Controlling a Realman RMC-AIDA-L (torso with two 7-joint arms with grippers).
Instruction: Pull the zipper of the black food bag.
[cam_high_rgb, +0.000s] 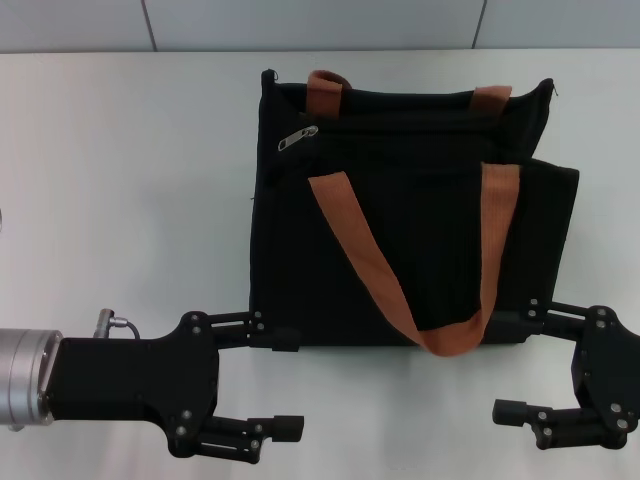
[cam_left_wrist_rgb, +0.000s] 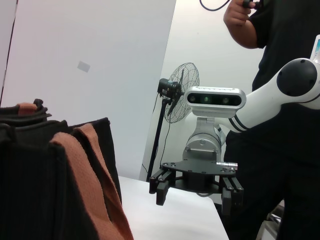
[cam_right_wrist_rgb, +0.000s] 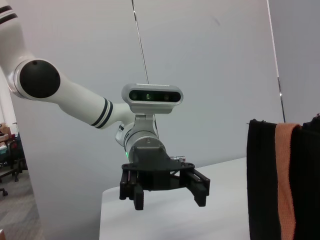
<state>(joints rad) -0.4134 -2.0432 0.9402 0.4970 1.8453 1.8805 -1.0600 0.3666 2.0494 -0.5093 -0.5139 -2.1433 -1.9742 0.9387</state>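
One black food bag (cam_high_rgb: 410, 230) stands upright on the white tabletop (cam_high_rgb: 120, 180), filling the centre and upper right of the head view. Two orange-brown straps (cam_high_rgb: 370, 265) cross it. A single silver zipper (cam_high_rgb: 298, 138) sits near the bag's upper left corner, its long axis slanting from lower left to upper right. Two grippers hover low in the frame, both with jaws spread open and holding nothing: the left gripper (cam_high_rgb: 288, 383) at lower left, the right gripper (cam_high_rgb: 510, 370) at lower right.
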